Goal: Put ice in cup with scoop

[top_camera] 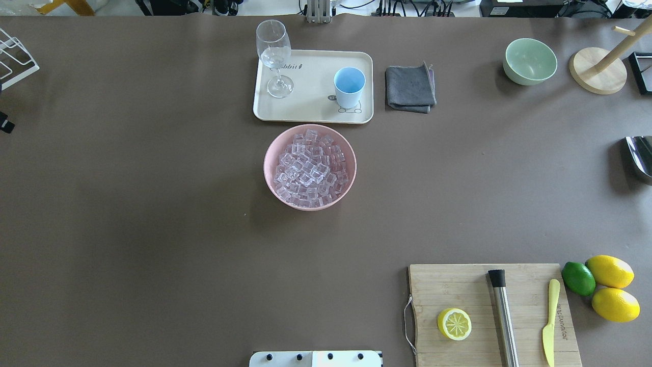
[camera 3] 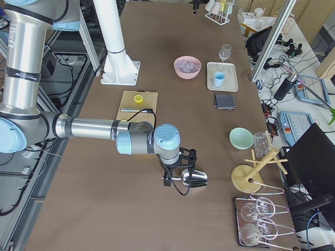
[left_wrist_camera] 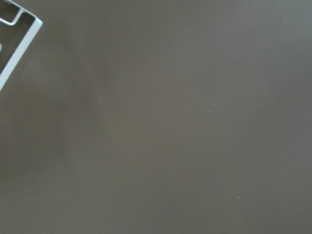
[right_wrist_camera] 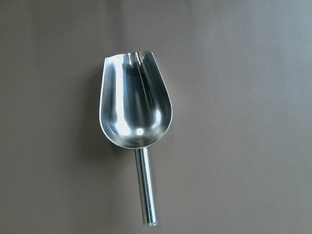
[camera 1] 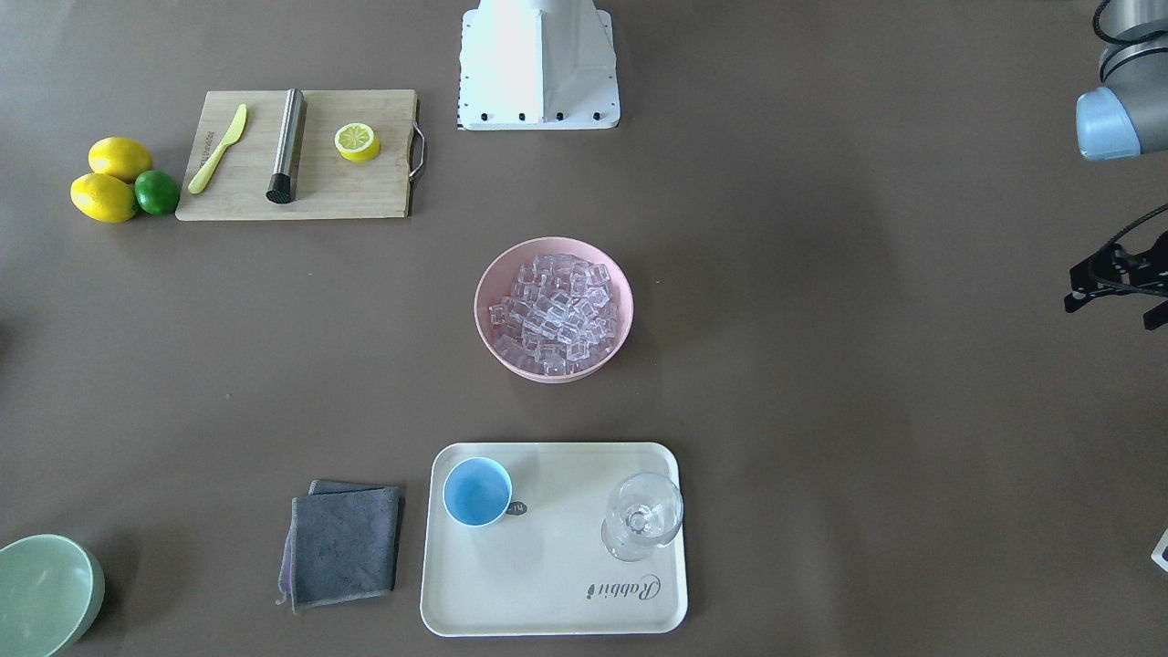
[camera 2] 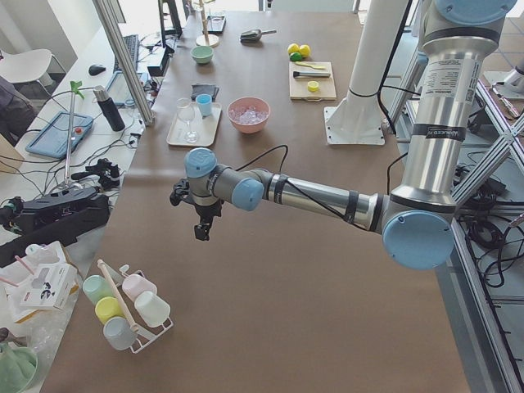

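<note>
The ice (camera 1: 553, 308) fills a pink bowl (camera 1: 617, 345) at the table's middle. The light blue cup (camera 1: 476, 491) stands upright and empty on a cream tray (camera 1: 547, 593). The steel scoop (right_wrist_camera: 135, 107) lies flat on the bare table at the robot's far right, with its handle toward the wrist camera. It also shows at the overhead view's right edge (top_camera: 641, 158). My right gripper (camera 3: 175, 172) hovers over the scoop; it is open. My left gripper (camera 2: 202, 225) hangs over bare table far to the left, apart from everything; it is open.
A stemmed glass (camera 1: 641, 516) shares the tray. A grey cloth (camera 1: 345, 546) and a green bowl (camera 1: 46, 593) lie beside it. A cutting board (top_camera: 494, 311) carries a lemon half, a steel cylinder and a yellow knife. A wooden stand (top_camera: 598, 70) and a wire rack (top_camera: 15, 56) sit at the table's ends.
</note>
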`<state>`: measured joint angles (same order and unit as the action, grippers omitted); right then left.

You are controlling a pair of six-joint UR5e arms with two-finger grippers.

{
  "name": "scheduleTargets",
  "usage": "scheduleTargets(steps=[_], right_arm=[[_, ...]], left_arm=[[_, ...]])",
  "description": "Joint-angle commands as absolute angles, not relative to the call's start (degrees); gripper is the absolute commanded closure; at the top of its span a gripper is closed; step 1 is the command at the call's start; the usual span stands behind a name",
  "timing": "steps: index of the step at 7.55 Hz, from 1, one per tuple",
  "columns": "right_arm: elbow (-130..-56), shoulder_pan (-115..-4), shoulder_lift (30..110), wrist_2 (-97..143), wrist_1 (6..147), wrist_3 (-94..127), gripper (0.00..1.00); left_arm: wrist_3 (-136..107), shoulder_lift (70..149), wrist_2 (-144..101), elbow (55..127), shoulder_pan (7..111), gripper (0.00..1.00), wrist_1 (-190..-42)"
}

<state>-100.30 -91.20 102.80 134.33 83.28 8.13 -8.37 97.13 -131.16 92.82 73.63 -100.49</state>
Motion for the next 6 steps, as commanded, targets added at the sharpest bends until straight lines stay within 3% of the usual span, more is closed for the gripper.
scheduleTargets(steps=[1,4,6], right_arm=[[-88.6,-88.6,106.6,134.0,51.6,25.0,0.00],[-84.9,-79.7,108.4,127.9,35.6,39.4,0.00],[-84.8,-74.1,108.8,123.9,30.5,46.4,0.00]], left_arm=[[-8.3,98.3,-127.0,94.7,66.3,0.01,-100.6],[7.4,100.3,-119.0,95.6,61.0,0.01,-100.5],[7.6,100.2,-116.7,95.6,59.9,0.01,-112.3]])
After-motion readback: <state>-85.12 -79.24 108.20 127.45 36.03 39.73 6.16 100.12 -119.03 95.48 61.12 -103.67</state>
